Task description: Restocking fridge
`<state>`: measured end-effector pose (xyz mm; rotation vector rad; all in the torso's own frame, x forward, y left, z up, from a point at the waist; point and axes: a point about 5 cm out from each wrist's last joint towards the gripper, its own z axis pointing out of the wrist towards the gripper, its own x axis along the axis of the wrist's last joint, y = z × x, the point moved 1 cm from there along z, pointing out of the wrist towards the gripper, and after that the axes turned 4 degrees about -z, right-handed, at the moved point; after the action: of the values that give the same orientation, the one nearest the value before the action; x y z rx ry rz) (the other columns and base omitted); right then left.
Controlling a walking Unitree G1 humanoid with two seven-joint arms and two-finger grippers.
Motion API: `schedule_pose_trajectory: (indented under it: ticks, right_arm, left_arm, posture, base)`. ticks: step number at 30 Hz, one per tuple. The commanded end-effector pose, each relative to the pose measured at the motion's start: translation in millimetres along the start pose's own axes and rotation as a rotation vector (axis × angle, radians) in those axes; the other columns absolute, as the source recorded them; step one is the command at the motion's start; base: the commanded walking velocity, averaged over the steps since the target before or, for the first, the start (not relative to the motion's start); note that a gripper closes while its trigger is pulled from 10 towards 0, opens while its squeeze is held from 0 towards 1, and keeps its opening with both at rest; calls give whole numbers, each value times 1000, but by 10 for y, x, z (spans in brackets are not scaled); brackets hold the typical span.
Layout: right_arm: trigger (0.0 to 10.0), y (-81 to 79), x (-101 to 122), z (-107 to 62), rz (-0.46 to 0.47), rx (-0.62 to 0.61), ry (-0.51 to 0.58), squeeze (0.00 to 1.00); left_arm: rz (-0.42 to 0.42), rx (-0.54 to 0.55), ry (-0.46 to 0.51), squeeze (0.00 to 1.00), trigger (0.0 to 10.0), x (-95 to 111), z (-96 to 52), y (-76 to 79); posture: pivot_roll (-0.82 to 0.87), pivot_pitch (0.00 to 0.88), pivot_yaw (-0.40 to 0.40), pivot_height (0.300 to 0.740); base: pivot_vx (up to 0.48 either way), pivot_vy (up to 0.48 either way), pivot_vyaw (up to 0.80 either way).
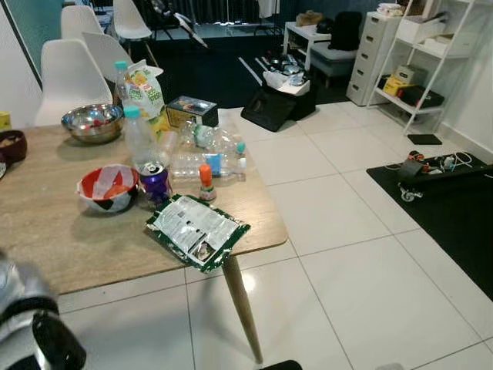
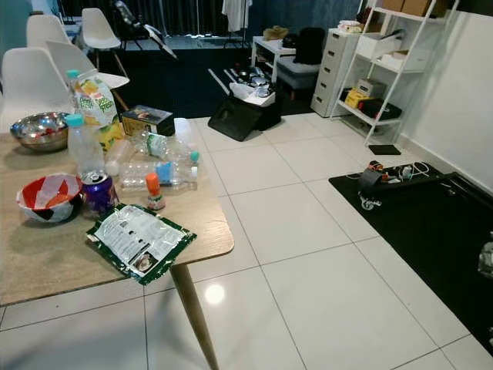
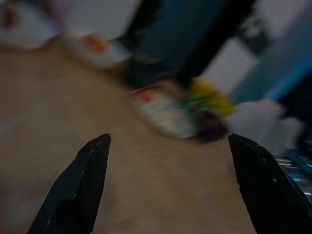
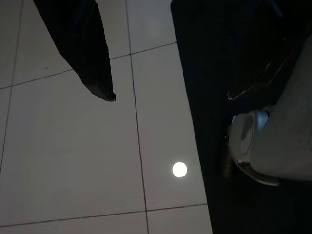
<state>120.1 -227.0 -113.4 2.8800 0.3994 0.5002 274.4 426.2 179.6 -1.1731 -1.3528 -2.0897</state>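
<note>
On the wooden table (image 1: 62,231) stand a purple drink can (image 1: 156,183), an upright clear bottle (image 1: 139,139), a small orange-capped bottle (image 1: 206,183) and a snack bag (image 1: 143,86). Clear plastic bottles (image 1: 208,162) lie on their sides behind the can. A green and white packet (image 1: 197,230) lies flat near the table's front corner. In the blurred left wrist view, my left gripper (image 3: 169,137) is open over the tabletop, nothing between its fingers. My right gripper (image 4: 169,97) hangs open above white floor tiles beside a black mat.
A red and white bowl (image 1: 108,187), a steel bowl (image 1: 92,122) and a dark box (image 1: 191,110) share the table. White chairs (image 1: 69,73) stand behind it. On the tiled floor are a black bag (image 1: 273,108), white drawers (image 1: 373,58), a shelf (image 1: 427,69) and a black mat (image 1: 447,193) with cables.
</note>
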Motion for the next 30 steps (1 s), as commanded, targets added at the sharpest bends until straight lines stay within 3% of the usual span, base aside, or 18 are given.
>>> schedule_pose_trajectory:
  ticks: [1,2,4,5,6,7,8,9,10,12,13,17,20,21,22,25,30]
  right_arm:
    - [10000,5,-6,-1,-7,3,-2,0]
    - [10000,5,-6,-1,-7,3,-2,0]
    - [10000,5,-5,-1,-9,6,-1,0]
    - [10000,5,-5,-1,-9,6,-1,0]
    - [10000,5,-5,-1,-11,8,-1,0]
    - [10000,5,-5,-1,-11,8,-1,0]
    - [10000,8,-7,-1,-11,9,-2,0]
    - [10000,9,-8,-1,-12,10,-2,0]
    - [10000,9,-8,-1,-12,10,-2,0]
    - [10000,13,-12,-2,-15,11,-2,0]
    - [10000,13,-12,-2,-15,11,-2,0]
    - [10000,21,-13,-3,-20,12,-2,0]
    - [10000,25,-13,-3,-21,12,-1,0]
    - [10000,29,-13,-3,-21,12,-1,0]
    - [10000,29,-13,-3,-21,12,-1,0]
    - [10000,38,-14,-4,-25,12,-2,0]
    - [10000,42,-16,-4,-28,12,-3,0]
  left_arm:
    - [4,-113,-17,0,10000,-56,-38,212]
    - [4,-113,-17,0,10000,-56,-38,212]
    - [-36,-302,-96,0,10000,-240,-183,589]
    - [-36,-302,-96,0,10000,-240,-183,589]
    - [-35,-379,-133,0,10000,-329,-269,732]
    - [-35,-379,-133,0,10000,-329,-269,732]
    - [-35,-539,-200,0,10000,-499,-475,993]
    - [-41,-597,-230,0,10000,-563,-562,1092]
    - [-41,-597,-230,0,10000,-563,-562,1092]
    - [-19,-739,-295,0,10000,-697,-772,1309]
    - [-19,-739,-295,0,10000,-697,-772,1309]
    - [28,-893,-339,0,10000,-801,-999,1518]
    - [48,-919,-338,0,10000,-814,-1039,1556]
    - [91,-947,-326,0,10000,-823,-1073,1587]
    - [91,-947,-326,0,10000,-823,-1073,1587]
    - [219,-960,-280,0,10000,-819,-1068,1592]
    - [266,-945,-271,0,10000,-812,-1022,1551]
  posture:
    - [60,0,-21,740]
    - [60,0,-21,740]
    - [66,0,-23,740]
    - [66,0,-23,740]
    - [68,0,-20,740]
    - [68,0,-20,740]
    - [71,0,-20,740]
    - [72,0,-20,740]
    - [72,0,-20,740]
    - [78,0,-21,740]
    - [78,0,-21,740]
    - [78,0,-22,740]
    - [76,0,-21,740]
    - [76,0,-23,740]
    - [76,0,-23,740]
    - [80,0,-27,740]
    - [81,0,-29,740]
  base:
    - [0,0,0]
    - [0,0,0]
    - [0,0,0]
    - [0,0,0]
    - [0,0,0]
    - [0,0,0]
    - [0,0,0]
    - [0,0,0]
    - [0,0,0]
    - [0,0,0]
    - [0,0,0]
    - [0,0,0]
    - [0,0,0]
    - [0,0,0]
    - [0,0,0]
    - [0,0,0]
    - [0,0,0]
